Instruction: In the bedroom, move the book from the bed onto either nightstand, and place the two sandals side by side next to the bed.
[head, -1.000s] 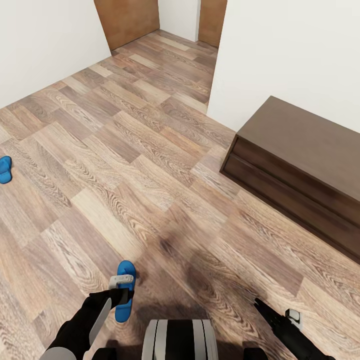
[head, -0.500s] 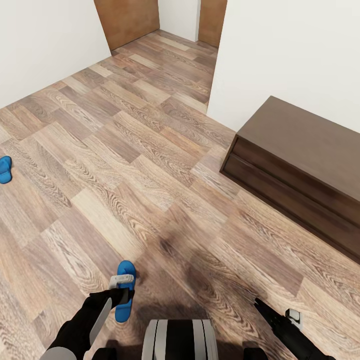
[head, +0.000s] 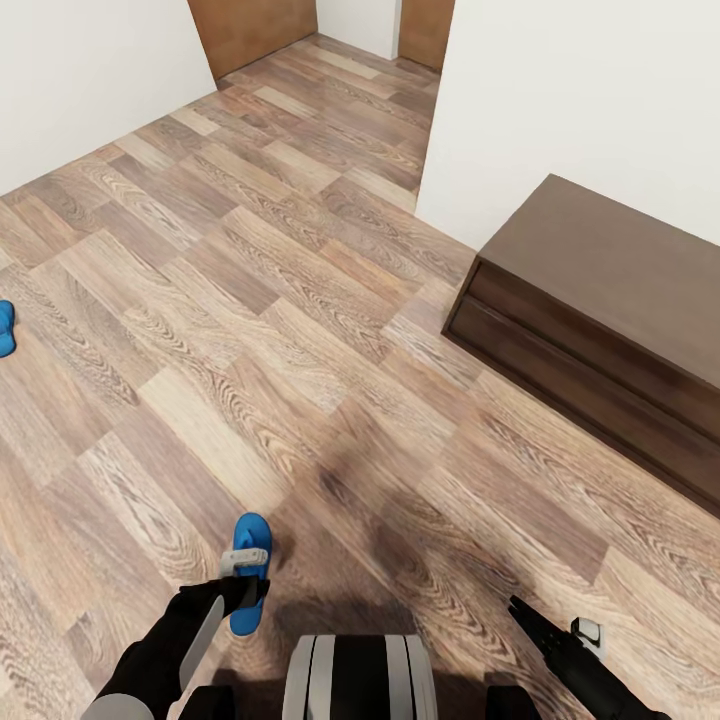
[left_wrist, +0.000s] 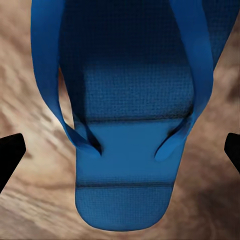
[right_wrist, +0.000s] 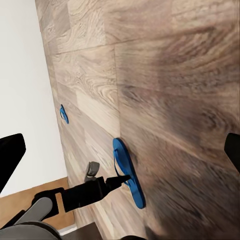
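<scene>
I am looking down on a wood-plank floor (head: 300, 330) between white walls (head: 560, 90), with a long dark-brown cabinet (head: 600, 320) against the wall on my right and brown door panels at the far end of a short passage. One blue sandal (head: 249, 572) lies on the planks just ahead of my base, its long axis running nearly straight away from me, one end toward the base and the other pointing up the room. My left gripper (head: 243, 592) hangs right over the near half of it; in the wrist camera its fingertips stand wide apart, one either side of the sole, not touching. The second sandal (head: 5, 328) sits well apart at the far left edge, cut by the frame. My right gripper (head: 522, 612) hangs low to the right over bare floor, fingers spread in its wrist view. Against half a second ago, the whole scene has slid: the cabinet higher, the far sandal further out, so my camera moved; the near sandal is slightly higher too, and only the arms read unchanged.
</scene>
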